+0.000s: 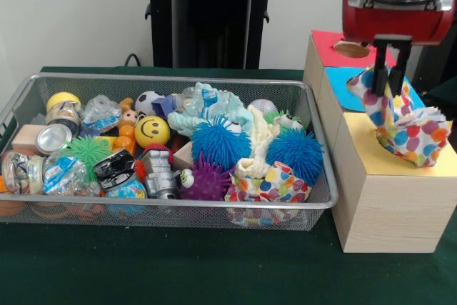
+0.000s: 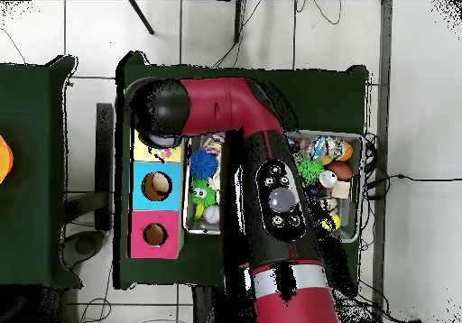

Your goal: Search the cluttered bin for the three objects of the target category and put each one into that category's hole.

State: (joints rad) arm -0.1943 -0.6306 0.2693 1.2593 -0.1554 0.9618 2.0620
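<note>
Above the yellow end of the wooden box (image 1: 385,198) your tool (image 1: 390,83) was hanging with its two dark fingers (image 1: 380,76) pinching a polka-dot cloth (image 1: 400,123), and the lower part of that cloth was already resting on the yellow surround (image 1: 357,148). The yellow hole itself was hidden under the cloth in the front view and under the arm (image 2: 262,157) in the overhead view, so you could not confirm that the cloth was centred over it. This was the main risk, in my judgement: if you released then, the soft cloth could simply spread on the yellow paper, or hang over the box edge and slide down to the green worktop (image 1: 214,269). A fold also pointed toward the blue surround (image 1: 346,83), and it could catch there when the tool pushed down. Because the cloth was loose and wide, it could bunch at the rim and need a push. A second polka-dot cloth (image 1: 275,183) lay in the bin (image 1: 178,208) at its front right corner, just beside the blue spiky ball (image 1: 294,153) and the cream cloth (image 1: 258,141); a grasp there could take a neighbour too. I could not find a third one; it was perhaps buried.
</note>
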